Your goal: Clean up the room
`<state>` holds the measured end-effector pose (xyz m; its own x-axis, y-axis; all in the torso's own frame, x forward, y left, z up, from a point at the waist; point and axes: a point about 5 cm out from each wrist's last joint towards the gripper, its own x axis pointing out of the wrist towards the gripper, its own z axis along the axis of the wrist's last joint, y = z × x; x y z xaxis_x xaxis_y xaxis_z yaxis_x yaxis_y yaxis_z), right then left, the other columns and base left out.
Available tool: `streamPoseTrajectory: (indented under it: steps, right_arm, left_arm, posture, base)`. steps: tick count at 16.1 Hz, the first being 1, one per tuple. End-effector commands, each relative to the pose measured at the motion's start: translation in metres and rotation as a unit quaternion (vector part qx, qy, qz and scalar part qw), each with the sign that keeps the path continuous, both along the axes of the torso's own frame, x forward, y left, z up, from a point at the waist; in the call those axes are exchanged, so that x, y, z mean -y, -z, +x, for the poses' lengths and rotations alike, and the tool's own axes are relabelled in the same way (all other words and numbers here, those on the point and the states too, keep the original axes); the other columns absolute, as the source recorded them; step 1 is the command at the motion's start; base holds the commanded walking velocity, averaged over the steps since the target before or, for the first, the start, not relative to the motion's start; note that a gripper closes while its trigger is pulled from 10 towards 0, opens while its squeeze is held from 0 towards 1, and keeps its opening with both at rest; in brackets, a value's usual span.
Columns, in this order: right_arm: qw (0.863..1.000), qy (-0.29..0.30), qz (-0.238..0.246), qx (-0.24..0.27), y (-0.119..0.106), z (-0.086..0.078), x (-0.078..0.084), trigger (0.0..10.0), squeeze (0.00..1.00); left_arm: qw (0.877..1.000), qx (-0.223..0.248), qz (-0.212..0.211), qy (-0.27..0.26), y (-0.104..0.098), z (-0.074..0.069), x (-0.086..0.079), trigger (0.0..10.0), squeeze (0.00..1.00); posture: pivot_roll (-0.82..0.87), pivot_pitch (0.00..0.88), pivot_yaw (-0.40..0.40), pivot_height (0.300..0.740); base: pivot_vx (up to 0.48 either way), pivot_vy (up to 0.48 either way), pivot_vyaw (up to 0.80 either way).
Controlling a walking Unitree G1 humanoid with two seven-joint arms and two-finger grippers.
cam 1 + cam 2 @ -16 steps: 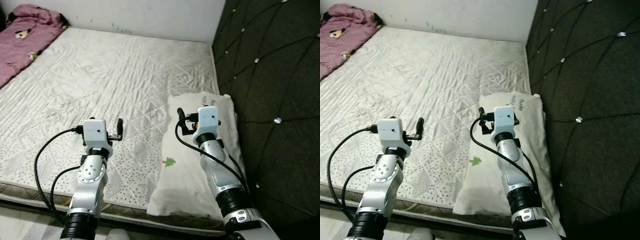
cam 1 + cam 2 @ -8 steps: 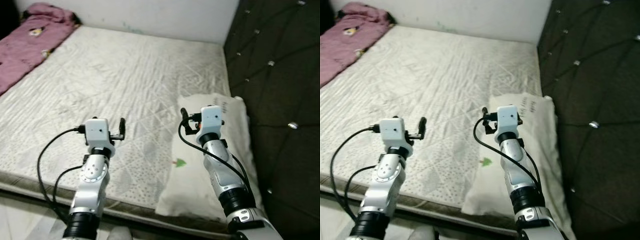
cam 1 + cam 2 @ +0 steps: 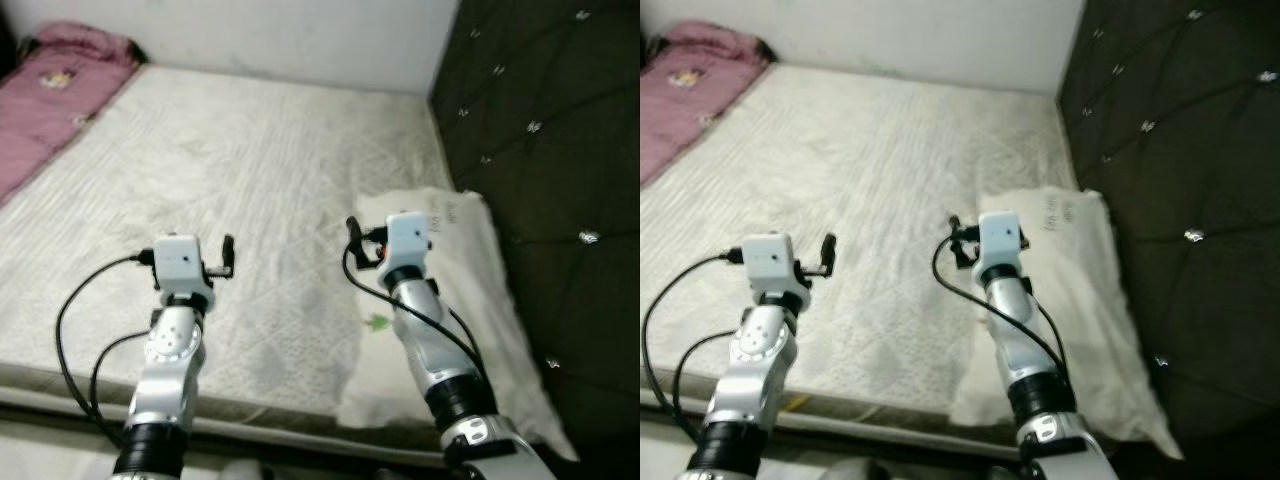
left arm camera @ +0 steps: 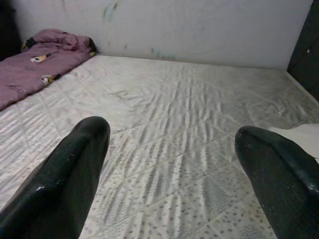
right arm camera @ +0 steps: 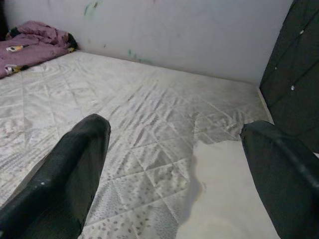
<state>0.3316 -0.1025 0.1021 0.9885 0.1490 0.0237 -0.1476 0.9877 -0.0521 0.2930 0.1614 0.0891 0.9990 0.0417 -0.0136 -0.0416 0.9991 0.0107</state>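
Observation:
A white pillow (image 3: 490, 280) with a small green tree print lies along the right side of the bed, against the dark headboard. A crumpled pink blanket (image 3: 45, 110) sits at the far left corner of the mattress (image 3: 250, 170). My left gripper (image 3: 205, 262) hovers over the near part of the mattress, open and empty, with its black fingers (image 4: 75, 164) spread wide. Over the pillow's inner edge my right gripper (image 3: 375, 245) is raised, also open with nothing between its fingers (image 5: 75, 159).
A dark tufted headboard (image 3: 540, 120) rises along the right. A white wall (image 3: 250, 40) closes off the far side of the bed. The mattress's front edge (image 3: 60, 385) runs just below my arms.
The whole picture has shifted and blurred, so the camera moved. Both grippers stay raised and open; the pillow and the blanket lie where they were.

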Motion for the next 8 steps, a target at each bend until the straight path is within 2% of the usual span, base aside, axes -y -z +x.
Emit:
streamPoseTrajectory:
  steps: [1, 8]
  right_arm:
    - [1.000, 0.018, -0.002, -0.009, 0.0037, 0.0004, 0.0106, 10.0, 0.00]
    - [1.000, 0.016, -0.006, -0.013, 0.0048, 0.0012, 0.0107, 10.0, 0.00]
  left_arm:
    - [1.000, -0.004, -0.004, 0.012, 0.0008, 0.0004, 0.0076, 10.0, 0.00]
    - [1.000, -0.005, -0.004, 0.010, 0.0010, 0.0008, 0.0080, 10.0, 0.00]
  posture:
    - [0.12, 0.000, -0.025, 0.740]
    - [0.12, 0.000, -0.027, 0.740]
  base:
    - [0.000, 0.446, 0.00]
    - [0.000, 0.447, 0.00]
